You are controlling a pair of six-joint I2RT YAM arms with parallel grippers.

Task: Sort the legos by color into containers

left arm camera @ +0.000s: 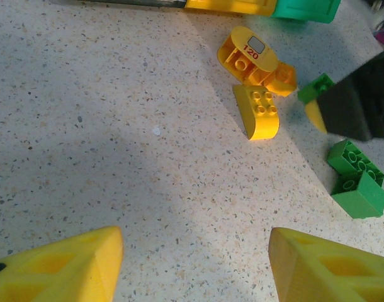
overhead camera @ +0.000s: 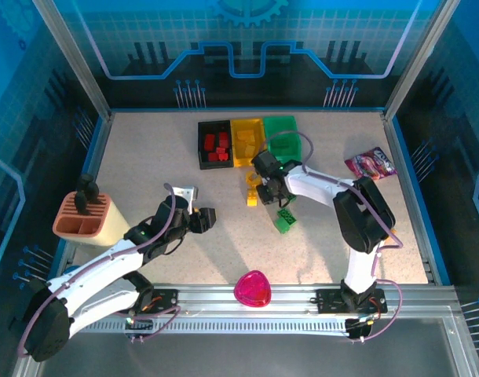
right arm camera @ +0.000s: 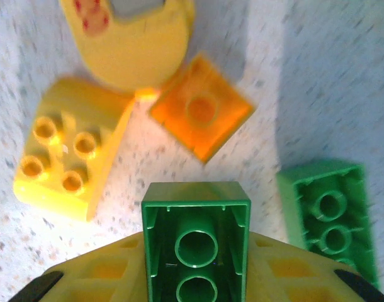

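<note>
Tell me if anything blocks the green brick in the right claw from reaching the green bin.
Nothing visible does. The small green studded plastic brick sits in the right claw; bare tabletop leads up to the open green rectangular plastic bin.

Whole desk (overhead camera: 137, 165) is seen from above/behind by top cam; loose legos (right arm camera: 66, 157) are shared w/ both close, downward-aimed wrist cams.

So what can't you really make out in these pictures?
Green brick: right wrist view, near end cut off by the bottom edge.
Yellow bin: left wrist view, mostly cut off by the top edge.
Green bin: top view, contents partly behind a cable.
Peach holder: top view, dark object in it too small to identify.
</note>
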